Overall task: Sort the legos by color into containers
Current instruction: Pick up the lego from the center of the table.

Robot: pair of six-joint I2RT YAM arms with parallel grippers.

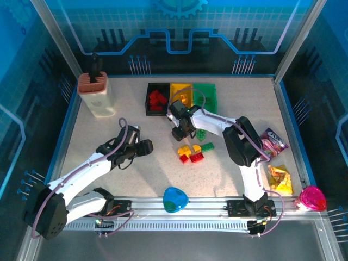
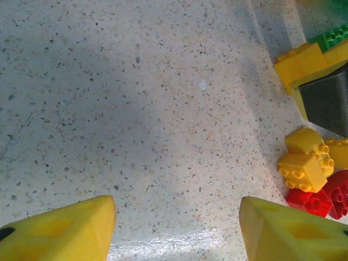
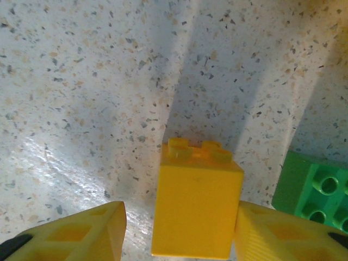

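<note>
A yellow lego (image 3: 197,201) stands between the fingers of my right gripper (image 3: 179,217). The right finger touches it and a gap remains at the left finger, so the jaws are open around it. A green lego (image 3: 315,193) lies just to the right. In the top view this gripper (image 1: 181,133) hangs in front of the black (image 1: 148,98), yellow (image 1: 177,88) and green (image 1: 213,95) containers; red legos (image 1: 157,99) lie in the black one. Loose yellow (image 1: 185,149), red (image 1: 196,157) and green (image 1: 207,146) legos lie in front of it. My left gripper (image 2: 176,217) is open over bare table, left of yellow (image 2: 302,163) and red (image 2: 321,198) legos.
A cream block with a brown top (image 1: 97,92) stands at the back left. A blue-green disc (image 1: 175,198) lies at the front edge. Snack packets (image 1: 273,142) and a pink cup (image 1: 312,198) sit along the right side.
</note>
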